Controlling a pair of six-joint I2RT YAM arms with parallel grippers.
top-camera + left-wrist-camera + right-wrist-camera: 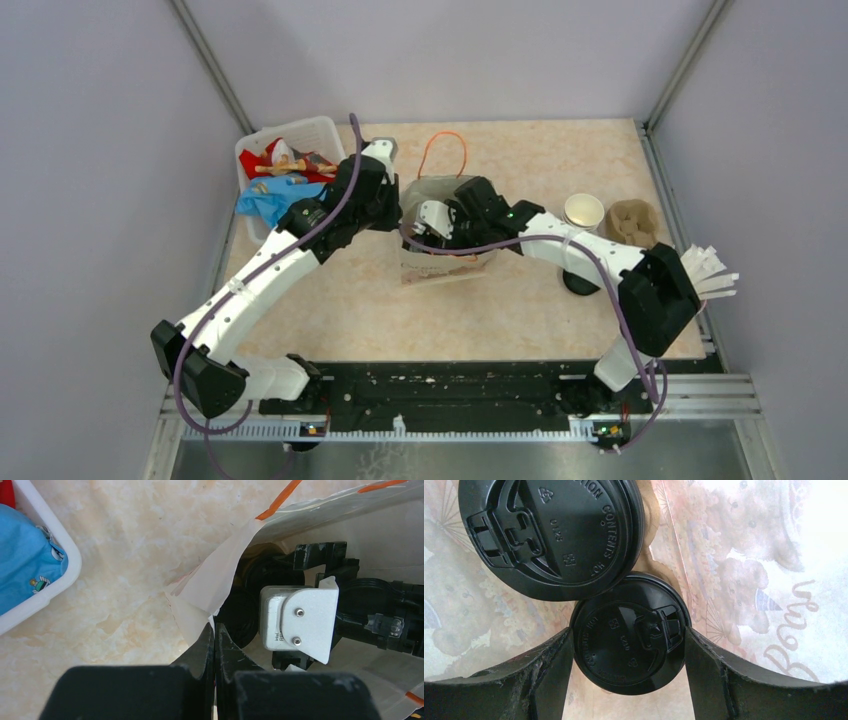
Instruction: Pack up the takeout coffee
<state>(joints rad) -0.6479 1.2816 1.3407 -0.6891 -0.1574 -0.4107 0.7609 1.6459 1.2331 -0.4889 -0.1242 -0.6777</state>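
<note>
Two takeout coffee cups with black lids stand inside a printed paper bag (744, 555). My right gripper (629, 632) reaches down into the bag, and its fingers press both sides of the nearer lidded cup (624, 645). The other lidded cup (549, 535) stands just beyond, touching it. My left gripper (215, 630) is shut on the bag's pale rim (210, 580), holding the mouth apart. In the top view the bag (440, 268) is at mid-table with both grippers, left (395, 210) and right (440, 222), at its mouth. The cups' bodies are hidden.
A white bin (300, 135) of blue and red items stands at the back left, close to my left arm. To the right are an open paper cup (584, 211), a brown pulp tray (633, 222) and white sticks (710, 272). One orange bag handle stands up at the bag's back, the other is at its front rim.
</note>
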